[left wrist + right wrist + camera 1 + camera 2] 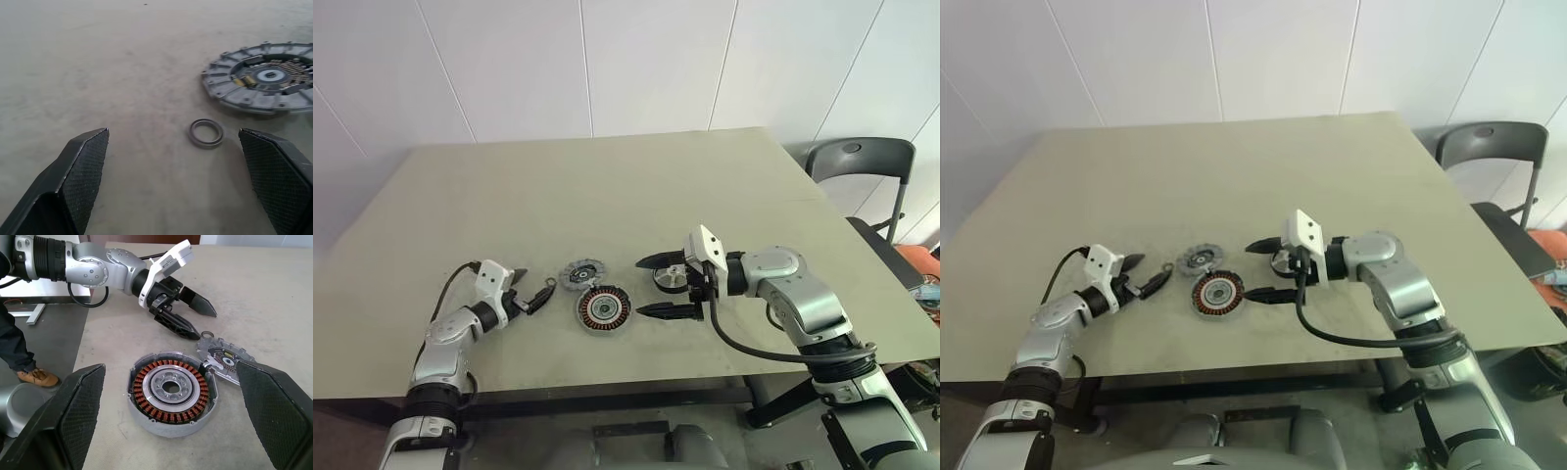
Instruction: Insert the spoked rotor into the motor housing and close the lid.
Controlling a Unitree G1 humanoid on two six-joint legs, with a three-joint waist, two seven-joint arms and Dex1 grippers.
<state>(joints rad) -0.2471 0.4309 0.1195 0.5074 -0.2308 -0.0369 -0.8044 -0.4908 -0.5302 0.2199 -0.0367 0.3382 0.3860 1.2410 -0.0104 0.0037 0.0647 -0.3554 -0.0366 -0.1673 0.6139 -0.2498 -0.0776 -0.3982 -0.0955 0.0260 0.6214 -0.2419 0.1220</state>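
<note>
Where white panelled walls meet, a grey-green table (607, 196) stands.

- Housing (171, 392): round, flat metal disc lying face up on the surface (607, 196), a ring of copper-brown windings around a silvery centre bearing; nothing sits in it.
- Lid (581, 273): grey disc with a notched rim and dark centre, lying flat just beside the housing, touching it.
- Rotor (671, 278): black wheel with silver spokes, on the housing's other side.
</note>
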